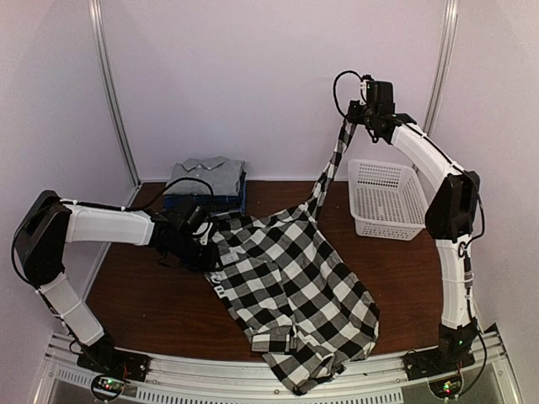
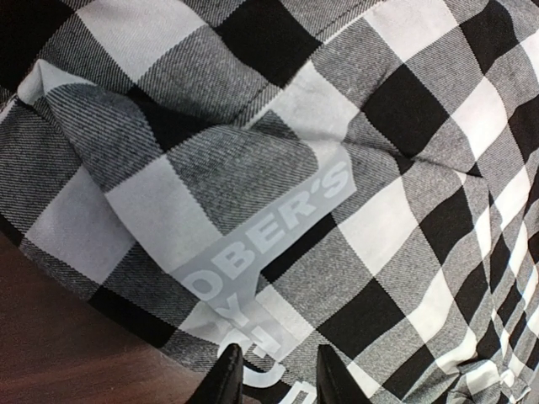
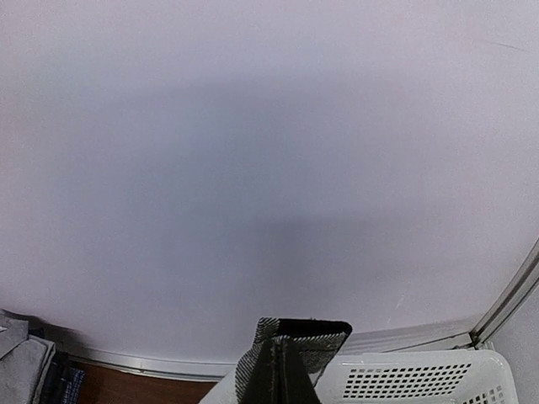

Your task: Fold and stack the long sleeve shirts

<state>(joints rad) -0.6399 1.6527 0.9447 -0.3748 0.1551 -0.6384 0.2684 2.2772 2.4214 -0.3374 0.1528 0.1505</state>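
Brown table [image 1: 143,295], top view: black-and-white check shirt [image 1: 286,286] spread mid-table, one sleeve [image 1: 333,164] hoisted high by right gripper [image 1: 354,119] | left wrist: left gripper [image 2: 278,383] narrowly parted over the shirt's printed cloth, whether pinching I cannot tell | right wrist: fingers clamped on sleeve, white basket [image 3: 421,379] below

A white plastic lattice basket [image 1: 386,200] sits right of centre in the overhead frame, on a dark brown wooden table [image 1: 152,303], near its back edge. Behind it stands a plain pale wall [image 1: 253,76], with a slanted metal post [image 1: 114,93] at upper left and a second post [image 1: 444,59] at upper right. A perforated metal rail [image 1: 219,374] crosses the bottom.
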